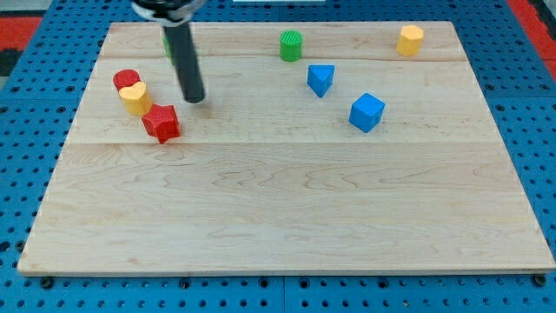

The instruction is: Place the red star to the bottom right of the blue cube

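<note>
Camera view looks down at a slant on a pale wooden bench [287, 217] sitting on a blue pegboard [530, 104], and everything's bunched up toward the view's top. Taking the blue cube [367, 112] as the landmark: the red star [162, 123] is way off to the view's left of it, well apart and only a touch lower in the view. So it's on the wrong side entirely for now.

The dark rod comes down from the view's top, and its tip [194, 97] sits just up and to the view's right of the red star, close but with a sliver of wood showing between them. No pincer on this arm at all, just the bare rod, so there's nothing to call apart or together.

Other stuff, still relative to the blue cube: a blue wedge-ish block [321, 79] is near it, up and to the view's left. A green cylinder [291, 45] is further up-left, a yellow block [410, 40] is up and to the view's right near the far edge. Far to the left, a yellow heart [134, 97] touches the red star's upper-left side, with a red cylinder [126, 81] tucked right behind the heart.

No brands, labels or writing anywhere that I can read.
</note>
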### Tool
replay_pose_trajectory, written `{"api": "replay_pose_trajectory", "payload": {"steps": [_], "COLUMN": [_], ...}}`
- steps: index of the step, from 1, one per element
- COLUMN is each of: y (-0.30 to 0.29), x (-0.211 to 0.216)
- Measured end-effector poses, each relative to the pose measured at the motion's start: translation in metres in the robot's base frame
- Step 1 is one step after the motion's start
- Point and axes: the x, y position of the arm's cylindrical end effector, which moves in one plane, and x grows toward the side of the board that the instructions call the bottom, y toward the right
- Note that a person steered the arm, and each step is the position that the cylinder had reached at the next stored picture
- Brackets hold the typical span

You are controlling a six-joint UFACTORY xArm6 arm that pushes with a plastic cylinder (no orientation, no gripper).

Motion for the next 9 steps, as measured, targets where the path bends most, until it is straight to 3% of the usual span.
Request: {"api": "replay_pose_trajectory", "payload": {"steps": [2,3,4,6,7,8,9], "y": [0.046,0.000,-0.041,0.048,-0.035,-0.138,-0.150], "x": [-0.014,-0.001,0.036,0.128,0.153,0.147,0.098]}}
